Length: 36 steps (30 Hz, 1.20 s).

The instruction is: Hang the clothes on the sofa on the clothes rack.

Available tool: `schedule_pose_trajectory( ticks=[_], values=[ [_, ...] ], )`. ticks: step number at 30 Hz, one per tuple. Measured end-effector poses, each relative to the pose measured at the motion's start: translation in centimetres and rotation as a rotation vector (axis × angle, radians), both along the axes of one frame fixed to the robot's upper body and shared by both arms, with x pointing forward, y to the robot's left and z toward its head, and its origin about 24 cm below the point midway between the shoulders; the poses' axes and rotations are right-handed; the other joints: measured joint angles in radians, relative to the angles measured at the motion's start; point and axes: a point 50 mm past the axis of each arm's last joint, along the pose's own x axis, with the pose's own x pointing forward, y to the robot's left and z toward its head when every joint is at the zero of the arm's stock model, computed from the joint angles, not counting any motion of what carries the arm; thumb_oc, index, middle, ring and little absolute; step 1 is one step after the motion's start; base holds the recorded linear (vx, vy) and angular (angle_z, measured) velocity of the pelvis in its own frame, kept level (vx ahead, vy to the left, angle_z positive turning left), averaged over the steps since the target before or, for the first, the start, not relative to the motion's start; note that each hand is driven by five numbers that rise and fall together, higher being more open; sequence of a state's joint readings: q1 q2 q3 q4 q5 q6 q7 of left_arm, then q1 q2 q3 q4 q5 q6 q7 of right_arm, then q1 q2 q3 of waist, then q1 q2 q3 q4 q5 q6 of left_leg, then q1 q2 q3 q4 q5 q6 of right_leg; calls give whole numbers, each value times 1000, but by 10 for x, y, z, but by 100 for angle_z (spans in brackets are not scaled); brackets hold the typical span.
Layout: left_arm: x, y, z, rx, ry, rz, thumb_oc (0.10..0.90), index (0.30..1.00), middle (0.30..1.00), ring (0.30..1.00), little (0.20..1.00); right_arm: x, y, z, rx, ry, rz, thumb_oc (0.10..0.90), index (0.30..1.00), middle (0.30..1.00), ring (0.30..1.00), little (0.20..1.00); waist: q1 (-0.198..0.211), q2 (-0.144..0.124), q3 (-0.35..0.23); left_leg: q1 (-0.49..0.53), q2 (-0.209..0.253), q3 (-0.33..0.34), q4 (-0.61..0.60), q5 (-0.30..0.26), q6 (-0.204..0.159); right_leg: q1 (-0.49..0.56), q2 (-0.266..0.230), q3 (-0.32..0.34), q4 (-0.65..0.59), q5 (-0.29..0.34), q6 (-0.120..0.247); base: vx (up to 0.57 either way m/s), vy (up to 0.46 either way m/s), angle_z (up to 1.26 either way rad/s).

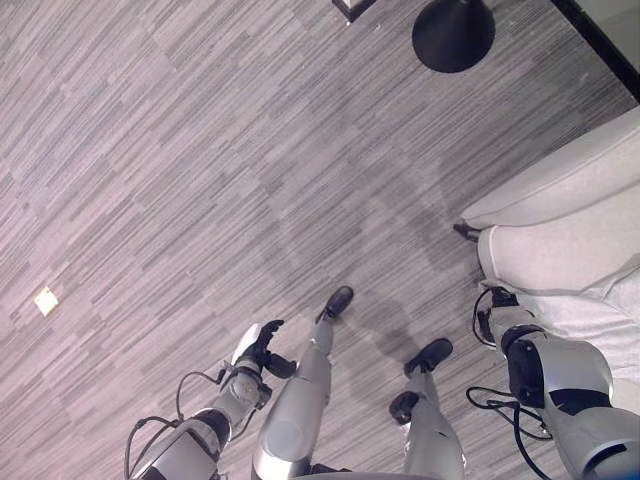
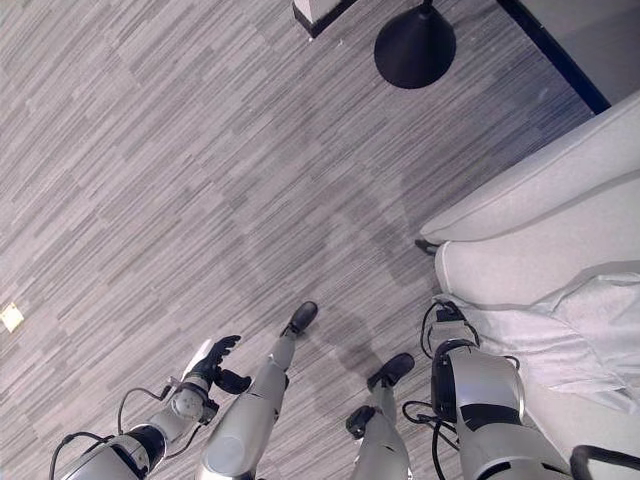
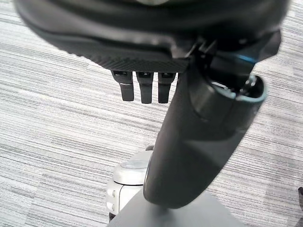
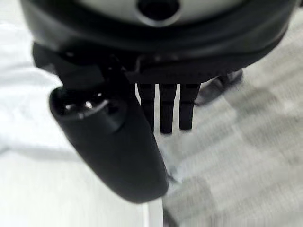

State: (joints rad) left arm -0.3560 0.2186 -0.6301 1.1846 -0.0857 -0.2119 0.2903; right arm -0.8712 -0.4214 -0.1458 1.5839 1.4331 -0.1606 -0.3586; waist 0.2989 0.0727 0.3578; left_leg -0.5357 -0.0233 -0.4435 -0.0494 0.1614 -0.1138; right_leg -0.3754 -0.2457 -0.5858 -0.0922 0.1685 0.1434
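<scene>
Approach step: both hands hang open-fingered and empty, pale crumpled garment on the light-grey sofa at 3 o'clock; next, reach it.

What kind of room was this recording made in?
Probably a lounge or living-room corner: grey striped carpet, a pale sofa with a light garment on its seat, and a round black stand base nearby.

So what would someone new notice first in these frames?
The pale sofa at the right edge, with a white garment draped over its seat. Then the black round stand base on the striped grey carpet at the top. Both hands hang open and empty: left hand, right hand.
</scene>
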Motion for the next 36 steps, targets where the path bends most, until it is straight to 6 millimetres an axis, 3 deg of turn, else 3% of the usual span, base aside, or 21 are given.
schedule_pose_trajectory(
  ticks=[4, 8, 11, 15, 17, 19, 21, 25, 28, 31, 36],
  values=[
    [5, -1, 4, -7, -17, -3, 800, 900, 900, 900, 900, 17, 7, 16, -55, -115, 38, 400, 300, 300, 300, 300, -2, -3, 2, -1, 0, 0, 0, 0, 0, -2, 0, 0, 0, 0, 0, 0, 0, 0],
    [9, 0, 7, -10, -35, 11, 800, 900, 900, 900, 900, 24, 20, 16, -129, -148, 124, 400, 300, 300, 300, 300, -11, -20, 12, 4, 0, 6, 4, 0, 0, -1, 0, 5, 1, 5, -1, -46, 61, -6],
    [12, 12, 8, -4, -35, 86, 800, 900, 900, 900, 900, 24, 56, 1, -234, -174, 338, 400, 300, 300, 300, 300, -56, -68, 34, 49, 2, 33, 3, -4, -4, 34, -2, 32, 0, 4, -1, 17, -6, -12],
    [14, 14, 11, -3, -64, 97, 800, 900, 900, 900, 900, 5, 75, -22, -280, -166, 460, 400, 300, 300, 300, 300, -85, -85, 32, 110, 6, 54, 1, -8, -3, 83, -1, 58, 0, 4, -1, 11, -6, -13],
    [16, 12, 14, -8, -86, 95, 800, 900, 900, 900, 900, 1, 77, -24, -356, -154, 530, 400, 300, 300, 300, 300, -99, -92, 28, 118, 8, 58, 2, -8, -3, 90, 3, 66, 0, 5, -2, -12, 13, -11],
    [3, 12, 11, -30, -99, 86, 800, 900, 900, 900, 900, -15, 89, 2, -580, -297, 695, 400, 300, 300, 300, 300, -132, -104, 22, 132, 5, 67, 2, -6, 1, 98, -3, 76, 0, 11, 2, -16, 10, -8],
    [-13, 15, 1, -10, -59, 80, 800, 900, 900, 900, 900, -14, 91, 31, -778, -393, 755, 400, 300, 300, 300, 300, -148, -113, 11, 167, 4, 87, 0, -7, 2, 121, -7, 96, 0, 16, 1, -11, 24, -21],
    [-29, 19, -9, 13, -12, 86, 800, 900, 900, 900, 900, -7, 80, 65, -966, -418, 661, 400, 300, 300, 300, 300, -147, -114, -51, 177, 4, 97, -1, -12, 6, 124, -13, 106, 0, 16, 1, 13, 30, -7],
    [-38, 19, -14, 36, 10, 59, 800, 900, 900, 900, 900, -11, 71, 94, -1166, -421, 605, 400, 300, 300, 300, 300, -142, -97, -69, 210, -5, 99, -5, -16, 14, 157, -25, 106, 0, 17, 2, 20, 28, 0],
    [-48, 15, -17, 45, 19, 14, 800, 900, 900, 900, 900, -19, 73, 142, -1478, -484, 550, 400, 300, 300, 300, 300, -135, -67, -106, 250, -19, 102, -20, -17, 23, 191, -37, 106, 0, 20, 8, 78, 66, 3],
    [-55, 15, -16, 23, 7, 23, 800, 900, 900, 900, 900, -26, 89, 194, -1765, -607, 441, 400, 300, 300, 300, 300, -133, -74, -154, 312, -27, 110, -37, -20, 34, 241, -51, 111, 0, 11, 19, 58, 48, -2]
  ],
)
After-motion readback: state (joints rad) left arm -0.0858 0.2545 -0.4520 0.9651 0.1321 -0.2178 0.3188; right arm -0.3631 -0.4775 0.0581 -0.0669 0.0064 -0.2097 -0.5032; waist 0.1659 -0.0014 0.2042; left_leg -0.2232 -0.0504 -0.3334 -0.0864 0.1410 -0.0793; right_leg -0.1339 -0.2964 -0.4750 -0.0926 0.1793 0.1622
